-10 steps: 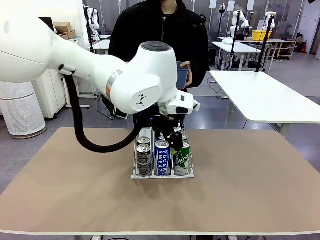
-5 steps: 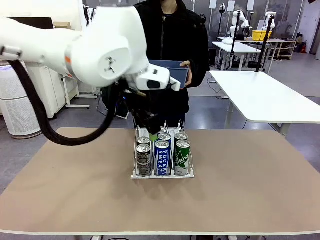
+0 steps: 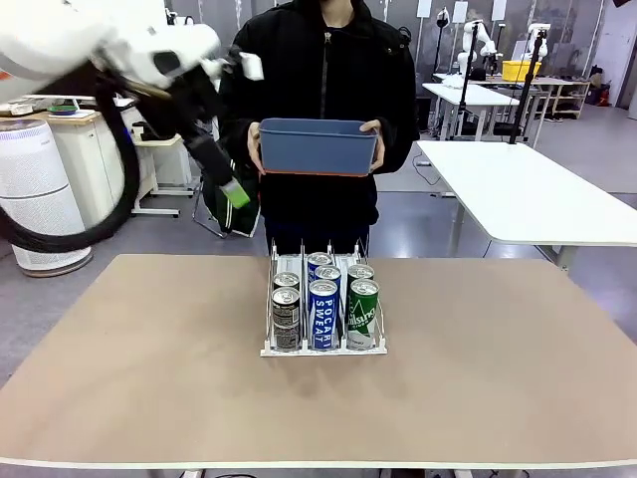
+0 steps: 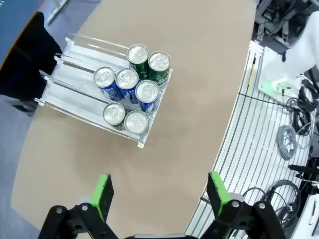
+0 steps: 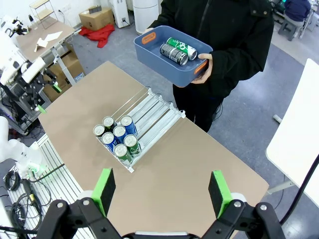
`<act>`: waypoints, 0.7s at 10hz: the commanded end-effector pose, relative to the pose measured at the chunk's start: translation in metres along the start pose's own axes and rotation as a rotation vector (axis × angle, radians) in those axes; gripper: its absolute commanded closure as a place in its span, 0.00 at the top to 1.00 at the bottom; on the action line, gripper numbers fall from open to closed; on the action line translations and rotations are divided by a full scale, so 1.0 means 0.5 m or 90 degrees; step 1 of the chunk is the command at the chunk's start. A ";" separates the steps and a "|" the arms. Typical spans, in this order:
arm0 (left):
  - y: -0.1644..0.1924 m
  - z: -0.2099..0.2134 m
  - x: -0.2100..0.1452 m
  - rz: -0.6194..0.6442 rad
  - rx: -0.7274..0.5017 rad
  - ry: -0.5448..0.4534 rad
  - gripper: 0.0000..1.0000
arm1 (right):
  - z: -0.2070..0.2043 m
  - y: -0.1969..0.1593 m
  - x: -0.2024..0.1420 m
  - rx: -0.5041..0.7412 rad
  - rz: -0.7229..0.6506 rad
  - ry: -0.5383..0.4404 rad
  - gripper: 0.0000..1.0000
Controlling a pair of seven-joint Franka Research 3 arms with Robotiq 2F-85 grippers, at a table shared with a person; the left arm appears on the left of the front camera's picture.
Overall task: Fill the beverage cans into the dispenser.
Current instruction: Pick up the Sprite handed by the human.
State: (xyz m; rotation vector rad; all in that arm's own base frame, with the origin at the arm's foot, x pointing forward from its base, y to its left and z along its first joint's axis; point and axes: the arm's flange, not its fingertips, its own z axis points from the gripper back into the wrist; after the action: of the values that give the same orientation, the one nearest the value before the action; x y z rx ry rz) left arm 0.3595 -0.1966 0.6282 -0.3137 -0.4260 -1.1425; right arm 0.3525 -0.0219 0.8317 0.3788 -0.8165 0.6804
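Note:
The dispenser stands mid-table with several beverage cans at its front: dark ones in the left lane, blue ones in the middle, green ones on the right. My left gripper hangs open and empty high up at the left, well clear of the rack. From the left wrist view, its fingers frame bare table, with the dispenser farther off. My right gripper is open and empty high above the table, looking down on the dispenser.
A person at the far side holds a blue tub at chest height. In the tub lie a green can and a dark can. The rear halves of the lanes are bare. A white table stands behind on the right.
My left arm has lifted off the green cans' lane and swung up and to the left, with its gripper empty. The person's blue tub has come into full view.

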 end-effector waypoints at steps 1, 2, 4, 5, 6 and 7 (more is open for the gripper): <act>0.014 0.077 -0.036 0.001 -0.016 -0.033 1.00 | -0.004 0.003 0.001 0.003 -0.003 -0.004 1.00; 0.024 0.120 -0.046 0.000 0.000 -0.051 1.00 | -0.004 0.003 0.001 0.003 -0.003 -0.004 1.00; 0.028 0.181 -0.050 -0.004 0.031 -0.059 1.00 | -0.004 0.003 0.001 0.003 -0.003 -0.004 1.00; 0.030 0.210 -0.046 0.001 0.044 -0.060 1.00 | -0.004 0.003 0.001 0.003 -0.003 -0.004 1.00; 0.027 0.217 -0.035 -0.003 0.052 -0.038 1.00 | -0.004 0.003 0.001 0.003 -0.003 -0.004 1.00; 0.024 0.207 -0.049 0.009 0.043 -0.067 1.00 | -0.004 0.003 0.001 0.003 -0.003 -0.004 1.00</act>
State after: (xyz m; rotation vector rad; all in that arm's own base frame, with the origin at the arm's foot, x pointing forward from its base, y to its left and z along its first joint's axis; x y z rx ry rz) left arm 0.3436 -0.1258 0.7174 -0.3033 -0.5611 -1.1017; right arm 0.3525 -0.0220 0.8317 0.3788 -0.8166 0.6804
